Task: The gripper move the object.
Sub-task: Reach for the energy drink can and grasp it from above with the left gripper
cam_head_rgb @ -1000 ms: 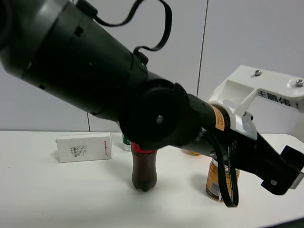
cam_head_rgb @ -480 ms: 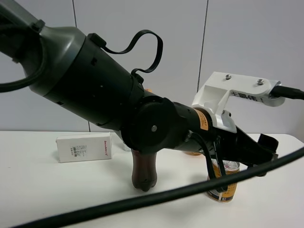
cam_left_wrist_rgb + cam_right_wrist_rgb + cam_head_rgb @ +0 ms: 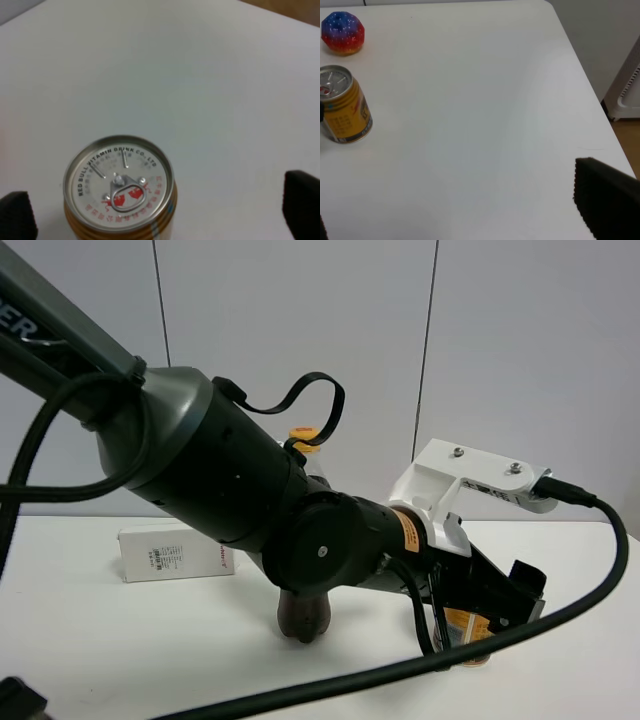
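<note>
The gold-orange can point(image 3: 120, 185) stands upright on the white table, silver pull-tab top facing the left wrist camera. My left gripper point(image 3: 160, 206) is open, one black fingertip point(image 3: 16, 214) on each side of the can, apart from it. In the exterior view the left gripper point(image 3: 500, 602) is low over the can point(image 3: 468, 626), which it mostly hides. The right wrist view shows the can point(image 3: 342, 112) far from my right gripper point(image 3: 465, 220), which is open and empty; one of its fingers point(image 3: 605, 200) shows.
The cola bottle point(image 3: 303, 615) stands behind the left arm, its base and orange cap showing. A white box point(image 3: 165, 553) lies at the back left. A red-blue ball point(image 3: 342, 32) sits beyond the can. The table's edge point(image 3: 580, 95) runs past the right gripper.
The left arm has swung down and back from the camera. Its gripper has dropped from above the can to the can's level, and now hides more of it.
</note>
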`<state>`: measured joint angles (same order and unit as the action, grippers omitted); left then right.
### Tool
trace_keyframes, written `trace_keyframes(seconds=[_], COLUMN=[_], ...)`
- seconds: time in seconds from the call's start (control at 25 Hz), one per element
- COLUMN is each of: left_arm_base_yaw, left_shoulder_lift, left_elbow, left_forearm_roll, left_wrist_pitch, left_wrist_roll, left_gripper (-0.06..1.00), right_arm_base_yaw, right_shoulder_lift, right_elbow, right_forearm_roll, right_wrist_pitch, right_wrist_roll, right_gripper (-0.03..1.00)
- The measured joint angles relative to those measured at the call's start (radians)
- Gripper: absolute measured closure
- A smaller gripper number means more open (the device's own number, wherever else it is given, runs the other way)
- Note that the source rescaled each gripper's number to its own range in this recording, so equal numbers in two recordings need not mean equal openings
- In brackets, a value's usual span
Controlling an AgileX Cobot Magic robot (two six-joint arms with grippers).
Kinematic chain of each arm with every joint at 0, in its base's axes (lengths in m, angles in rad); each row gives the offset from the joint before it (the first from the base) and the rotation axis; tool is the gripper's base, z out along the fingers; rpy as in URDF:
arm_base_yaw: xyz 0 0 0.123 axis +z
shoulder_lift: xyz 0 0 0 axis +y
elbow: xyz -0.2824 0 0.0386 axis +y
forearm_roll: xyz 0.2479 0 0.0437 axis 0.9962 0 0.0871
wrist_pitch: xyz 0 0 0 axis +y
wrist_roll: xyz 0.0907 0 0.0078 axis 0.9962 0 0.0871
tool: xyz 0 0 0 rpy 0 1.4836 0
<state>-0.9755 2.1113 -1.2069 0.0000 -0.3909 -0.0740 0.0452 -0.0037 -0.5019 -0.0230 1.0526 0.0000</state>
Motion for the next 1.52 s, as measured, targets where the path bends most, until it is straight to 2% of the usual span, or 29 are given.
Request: trace_keyframes(seconds=[0.48,0.88,1.24,1.52], left_arm_base_yaw=[0.004,0.052,0.058,0.058], left_shoulder_lift=[0.062,0.078,0.111,0.134], left_elbow=[0.0,-0.001,-0.001,-0.001], left_forearm_roll=[0.0,0.0,0.0,0.079], left_wrist_pitch=[-0.127,-0.151,-0.161,-0.237], left_wrist_roll=[0.017,0.018,0.015,0.01], left_gripper=[-0.06,-0.06,-0.06,-0.06], right_arm_base_yaw=[0.0,0.0,0.0,0.0], right_shoulder_lift=[0.0,0.0,0.0,0.0], right_elbow=[0.0,0.0,0.0,0.0], right_forearm_roll=[0.0,0.0,0.0,0.0], right_wrist_pitch=[0.0,0.0,0.0,0.0], right_wrist_roll=[0.0,0.0,0.0,0.0], right_gripper=[-0.03,-0.03,-0.03,-0.03])
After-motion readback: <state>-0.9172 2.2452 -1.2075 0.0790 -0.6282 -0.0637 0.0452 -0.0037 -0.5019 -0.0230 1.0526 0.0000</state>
